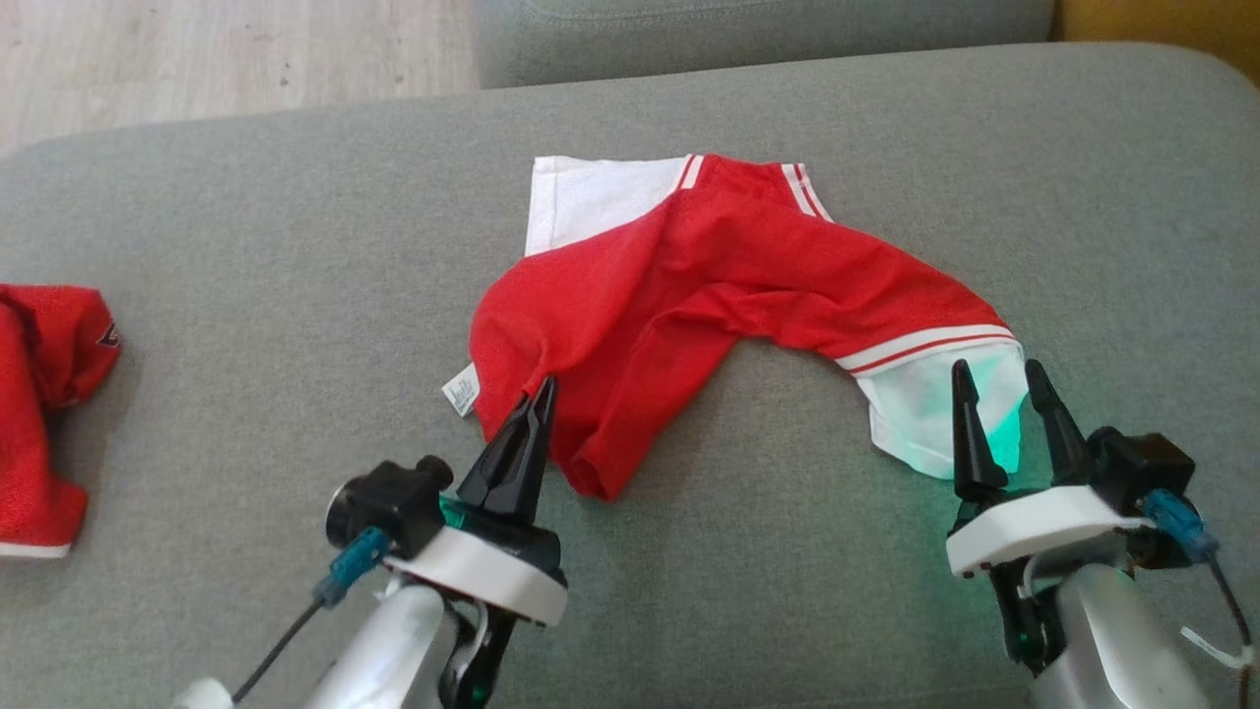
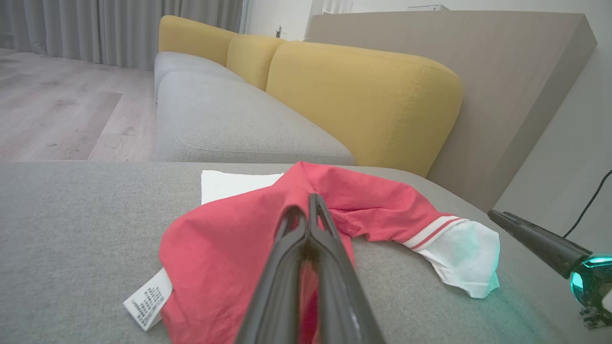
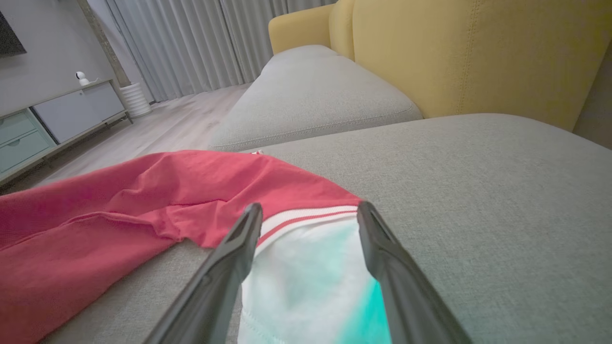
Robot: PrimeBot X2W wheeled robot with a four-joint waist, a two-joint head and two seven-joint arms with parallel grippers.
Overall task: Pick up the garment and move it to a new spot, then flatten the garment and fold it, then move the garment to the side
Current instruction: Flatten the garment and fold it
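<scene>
On the grey sofa cushion [image 1: 246,246] in front of me the garment [image 1: 709,286] lies crumpled in a rough arch, its red body bunched up the middle and not yet flattened. 1 white sleeve [image 1: 591,197] lies flat at the far side, and the other white sleeve [image 1: 930,414] trails out toward my right, just past the red-and-white striped trim. A small white label [image 1: 461,390] sticks out from the near left edge of the red cloth and rests on the cushion.

My left hand [image 1: 539,394] sits at that near left edge, just beside the label. Its 2 fingers are pressed together, and in the left wrist view [image 2: 306,205] I see red cloth between them, so it has a pinch of the garment.

My right hand [image 1: 994,374] is spread wide, with 1 finger on each side of the near white sleeve. From the right wrist view [image 3: 310,210] the sleeve lies between the fingers, tinted green by the hand's light; I cannot tell whether the fingers touch it, and they grip nothing.

Well apart on the far left of the cushion lies another red cloth [image 1: 44,394]. A yellow backrest [image 2: 363,95] stands behind the seat
</scene>
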